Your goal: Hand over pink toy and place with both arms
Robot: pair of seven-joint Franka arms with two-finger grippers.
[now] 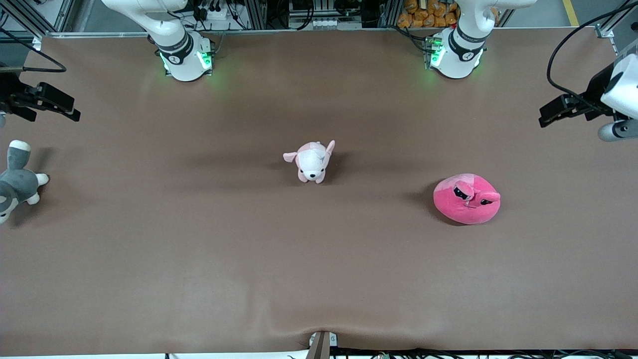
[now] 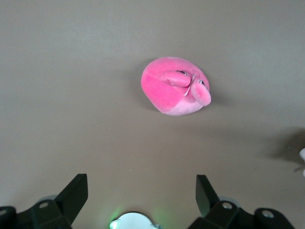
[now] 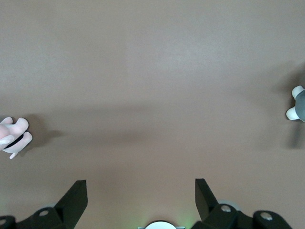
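Note:
The pink toy [image 1: 467, 198], a round hot-pink plush with two stalked dark eyes, lies on the brown table toward the left arm's end. It also shows in the left wrist view [image 2: 175, 86], some way ahead of the fingers. My left gripper [image 1: 552, 112] hangs in the air over the table's edge at the left arm's end, open and empty [image 2: 141, 183]. My right gripper [image 1: 62, 105] hangs over the right arm's end of the table, open and empty [image 3: 141, 188]. Neither gripper touches the toy.
A small white and pale pink dog plush [image 1: 312, 160] stands at the table's middle; it shows at the edge of the right wrist view [image 3: 12, 136]. A grey and white plush [image 1: 17, 182] lies at the right arm's end, below the right gripper.

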